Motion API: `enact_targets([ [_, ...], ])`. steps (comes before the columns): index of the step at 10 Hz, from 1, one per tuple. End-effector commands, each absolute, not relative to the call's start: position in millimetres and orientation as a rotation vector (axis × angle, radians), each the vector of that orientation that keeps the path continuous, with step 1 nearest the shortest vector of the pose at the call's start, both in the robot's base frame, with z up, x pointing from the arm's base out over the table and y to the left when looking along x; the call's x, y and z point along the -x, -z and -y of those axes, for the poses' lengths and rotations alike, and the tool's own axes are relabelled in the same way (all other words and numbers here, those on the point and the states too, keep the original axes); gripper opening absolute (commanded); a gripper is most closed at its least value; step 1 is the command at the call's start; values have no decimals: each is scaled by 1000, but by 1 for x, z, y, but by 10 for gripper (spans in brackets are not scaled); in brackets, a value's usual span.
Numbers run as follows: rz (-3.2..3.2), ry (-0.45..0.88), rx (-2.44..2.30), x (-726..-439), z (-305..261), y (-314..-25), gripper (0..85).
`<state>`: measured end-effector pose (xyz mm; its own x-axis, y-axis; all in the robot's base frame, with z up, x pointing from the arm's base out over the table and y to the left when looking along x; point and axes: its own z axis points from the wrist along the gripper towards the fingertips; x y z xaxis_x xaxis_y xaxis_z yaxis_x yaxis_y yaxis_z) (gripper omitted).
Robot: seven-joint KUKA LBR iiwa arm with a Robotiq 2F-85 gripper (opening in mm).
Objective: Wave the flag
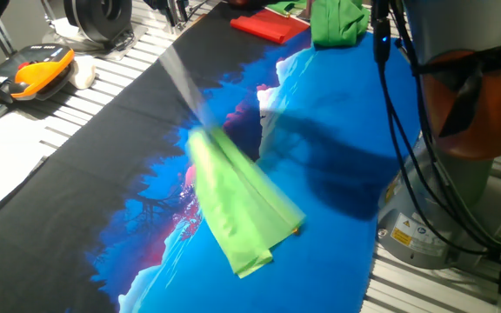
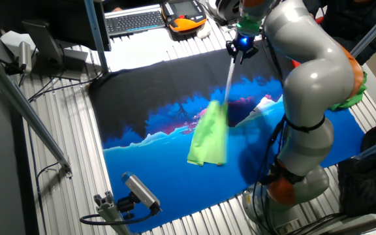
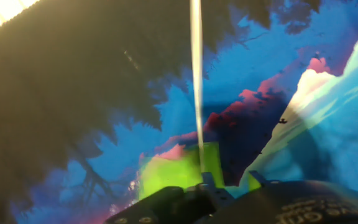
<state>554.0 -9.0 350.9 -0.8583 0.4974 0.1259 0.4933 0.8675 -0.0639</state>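
Note:
The flag (image 2: 211, 134) is lime-green fabric on a slim white stick (image 2: 229, 78). My gripper (image 2: 240, 49) is opening and has let go of the stick's upper end, and the flag is falling, pointing down over the printed table cloth (image 2: 155, 156). In one fixed view the flag (image 1: 242, 204) and its stick (image 1: 185, 87) are motion-blurred, and the gripper's fingertips show at the top edge. In the hand view the stick (image 3: 196, 81) runs from the top edge down to the green fabric (image 3: 169, 174) by my fingers. I cannot tell whether the flag's lower end touches the cloth.
A red folded cloth (image 1: 268, 26) and a bunched darker-green cloth (image 1: 337, 22) lie at the table's far edge. An orange-black pendant (image 1: 29, 74) and a keyboard (image 2: 136, 21) sit beyond the cloth. A camera on a stand (image 2: 139, 189) is at the front. My arm's base (image 1: 459, 174) is beside the table.

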Motion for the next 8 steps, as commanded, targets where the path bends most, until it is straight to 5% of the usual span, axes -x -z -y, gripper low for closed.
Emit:
enact_targets([
  [1, 2912, -10, 736, -555, 9, -351, 510],
  [2, 2933, 31, 645, -555, 11, -352, 170],
  [3, 2915, 148, 599, -555, 13, -352, 0],
  [8, 3007, -113, 439, -548, 12, -355, 0],
])
